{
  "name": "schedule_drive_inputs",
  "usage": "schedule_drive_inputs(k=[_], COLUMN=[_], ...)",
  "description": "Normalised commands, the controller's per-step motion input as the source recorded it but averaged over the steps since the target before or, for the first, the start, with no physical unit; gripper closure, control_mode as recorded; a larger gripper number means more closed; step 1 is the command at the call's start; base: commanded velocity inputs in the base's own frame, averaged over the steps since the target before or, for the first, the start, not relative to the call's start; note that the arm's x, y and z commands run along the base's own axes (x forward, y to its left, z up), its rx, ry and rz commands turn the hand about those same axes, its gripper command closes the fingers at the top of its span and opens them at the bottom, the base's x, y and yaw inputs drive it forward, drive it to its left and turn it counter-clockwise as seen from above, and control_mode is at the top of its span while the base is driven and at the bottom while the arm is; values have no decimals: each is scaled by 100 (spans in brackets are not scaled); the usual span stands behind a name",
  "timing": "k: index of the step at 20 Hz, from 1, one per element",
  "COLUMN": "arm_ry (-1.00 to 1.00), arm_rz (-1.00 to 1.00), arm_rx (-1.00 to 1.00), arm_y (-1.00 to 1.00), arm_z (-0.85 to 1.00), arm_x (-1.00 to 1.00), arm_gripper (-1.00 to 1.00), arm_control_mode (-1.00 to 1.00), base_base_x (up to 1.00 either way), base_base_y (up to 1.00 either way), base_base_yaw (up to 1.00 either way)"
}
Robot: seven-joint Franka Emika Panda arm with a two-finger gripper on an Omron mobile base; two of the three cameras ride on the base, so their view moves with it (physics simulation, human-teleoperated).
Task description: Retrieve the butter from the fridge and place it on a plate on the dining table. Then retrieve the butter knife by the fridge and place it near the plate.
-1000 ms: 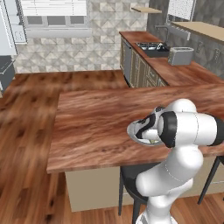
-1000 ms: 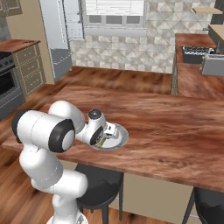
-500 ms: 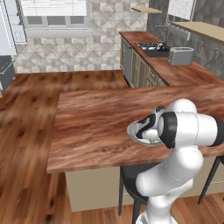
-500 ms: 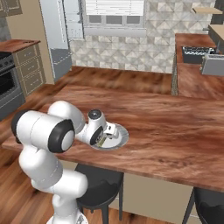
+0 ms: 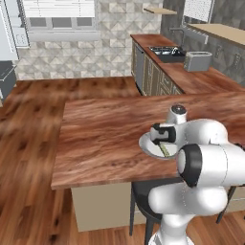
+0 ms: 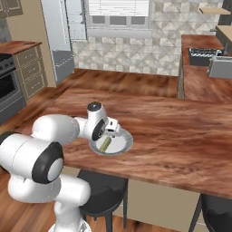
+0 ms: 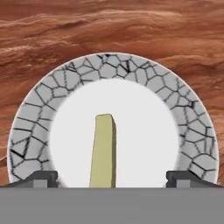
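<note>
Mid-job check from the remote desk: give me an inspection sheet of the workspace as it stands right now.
Surface: dining table, reddish-brown wood grain, bare around the plate.
Job's things: butter lies flat in the middle of the plate, free of the fingertips; plate sits near the table's front edge. Fridge stands just left of the window in the right base view. Butter knife: nothing seen.
Clutter: nothing seen on the table.
Grippers: end effector open, directly above the plate, one fingertip on each side of the butter, apart from it.
Cables: nothing seen.
Surroundings: black stool under the table edge; toaster on the rear counter.
</note>
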Motion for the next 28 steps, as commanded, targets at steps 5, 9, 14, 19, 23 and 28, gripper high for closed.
schedule_drive_inputs(k=[5,9,14,19,23,28], arm_ry=[10,1,12,24,20,3], arm_rz=[0,0,0,-2,-2,-1], arm_rx=[-1,-2,0,0,0,0], arm_y=[3,-1,-5,-5,0,10], arm_z=[75,76,70,60,50,64], arm_x=[-61,-68,-64,-92,-100,-91], arm_gripper=[-100,-100,-100,-100,-100,-100], arm_control_mode=[-100,-100,-100,-100,-100,-100], base_base_x=[0,0,0,0,0,0], base_base_y=[0,0,0,0,0,0], base_base_yaw=[0,0,0,0,0,0])
